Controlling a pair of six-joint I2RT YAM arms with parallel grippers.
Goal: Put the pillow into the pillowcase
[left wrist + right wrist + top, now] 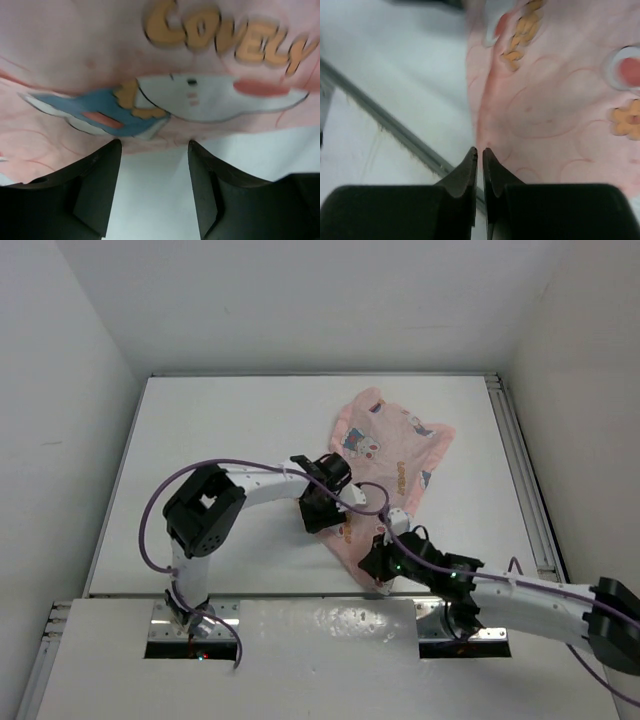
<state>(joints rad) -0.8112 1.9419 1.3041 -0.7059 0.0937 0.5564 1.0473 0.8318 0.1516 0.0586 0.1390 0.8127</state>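
Black jaws of the right tool (pixel 479 151) fill the bottom of its wrist view, pressed almost together with only a hairline slit between them. The edge of the case (pixel 555 100) runs right up to the tips, and I cannot tell whether a fold of it is pinched there. Left tool (pixel 155 143) is released, its jaws well apart over bare desk (pixel 150 200), with the case's hem just beyond the tips and nothing between them.

From above, the case (pixel 390 455) lies rumpled, right of centre on the desk, stretching toward the near edge. The left tool sits at its left side and the right tool at its near corner. No pillow shows in any view, and I cannot tell whether it is already inside.

Thin printed cloth like this is likely light and limp, and apt to slide and bunch on the smooth top. The best hold is probably on the hem at the opening, one layer only, a corner per tool, so the mouth can be held apart. A pinch through both layers would close it.

Plain white and smooth, the desk has a metal rail (pixel 522 475) along its right side and white walls (pixel 80 390) on three sides
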